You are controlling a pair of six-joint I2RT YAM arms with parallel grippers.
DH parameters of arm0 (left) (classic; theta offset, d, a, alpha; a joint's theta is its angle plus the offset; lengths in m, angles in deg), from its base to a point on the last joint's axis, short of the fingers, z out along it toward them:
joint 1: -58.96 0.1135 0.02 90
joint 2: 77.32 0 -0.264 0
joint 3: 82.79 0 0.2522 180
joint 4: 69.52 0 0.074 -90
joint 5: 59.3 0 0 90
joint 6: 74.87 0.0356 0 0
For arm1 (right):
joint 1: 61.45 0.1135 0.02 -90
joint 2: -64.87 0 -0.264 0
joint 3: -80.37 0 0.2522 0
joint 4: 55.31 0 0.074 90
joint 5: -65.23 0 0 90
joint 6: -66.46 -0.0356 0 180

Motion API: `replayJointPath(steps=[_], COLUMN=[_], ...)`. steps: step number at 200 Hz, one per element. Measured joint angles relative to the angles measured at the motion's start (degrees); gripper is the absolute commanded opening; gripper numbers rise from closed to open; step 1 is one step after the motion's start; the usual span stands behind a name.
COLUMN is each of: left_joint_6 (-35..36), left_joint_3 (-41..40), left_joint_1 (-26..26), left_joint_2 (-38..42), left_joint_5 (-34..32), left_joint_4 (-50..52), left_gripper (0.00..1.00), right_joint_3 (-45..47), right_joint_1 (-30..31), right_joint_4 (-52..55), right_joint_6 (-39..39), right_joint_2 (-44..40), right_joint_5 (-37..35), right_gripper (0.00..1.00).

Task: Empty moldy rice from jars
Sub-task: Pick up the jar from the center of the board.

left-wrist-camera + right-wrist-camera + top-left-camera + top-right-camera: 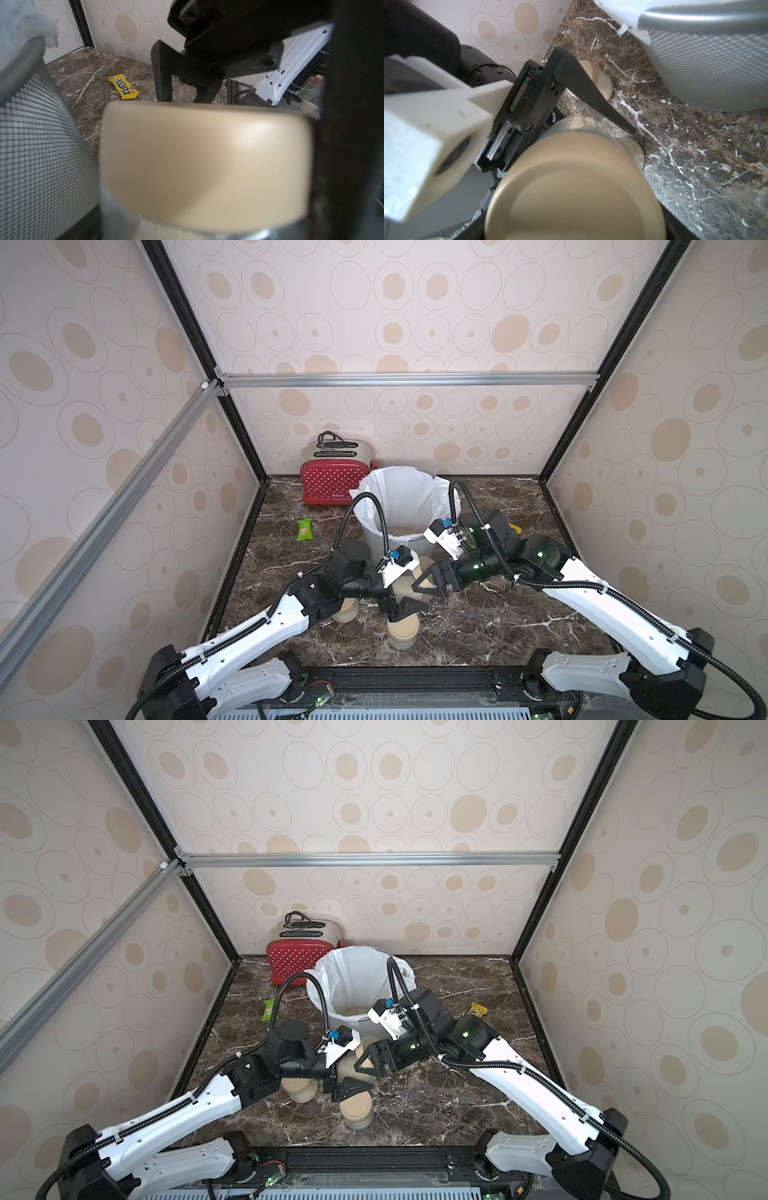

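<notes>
In both top views my left gripper (402, 594) stands open by the glass body of a jar (400, 588) my right gripper holds tilted just in front of the mesh bin (415, 544). The jar's beige lid (575, 187) points at my right gripper (422, 577), whose jaws stand wide round the lid and close against its rim. A second jar (345, 610) stands under my left arm. A third jar (403, 632) stands nearer the front edge. Pale rice (402, 531) lies in the bottom of the white-lined bin.
A red dotted toaster (332, 485) stands at the back wall behind the bin. A green snack packet (304, 529) lies left of the bin, a yellow candy packet (478, 1009) to its right. Enclosure walls close in three sides.
</notes>
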Motion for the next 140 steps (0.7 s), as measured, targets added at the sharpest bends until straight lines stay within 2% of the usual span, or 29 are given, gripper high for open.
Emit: replayJointPath(steps=[20,32,66,91,140], left_joint_6=[-0.1,-0.1,-0.1,0.0,-0.1], left_joint_3=[0.1,0.1,0.3,0.4,0.9], left_joint_1=[0.0,0.0,-0.3,-0.3,-0.4], left_joint_2=[-0.6,-0.8,-0.9,-1.0,-1.0], left_joint_5=[0.5,0.7,1.2,1.1,0.7], left_joint_4=[-0.2,-0.3,-0.1,0.0,0.4], left_gripper=[0.99,0.95,0.72,0.58,0.42], right_joint_3=[0.0,0.0,0.0,0.0,-0.1], right_joint_1=[0.0,0.0,-0.1,-0.1,-0.1], right_joint_4=[0.2,0.3,0.4,0.4,0.3], right_joint_6=[0.4,0.6,1.0,1.0,1.1], right_joint_2=[0.1,0.1,0.1,0.1,0.1], right_joint_5=[-0.1,-0.2,-0.6,-0.5,-0.8], right_gripper=[0.6,0.6,0.59,0.6,0.65])
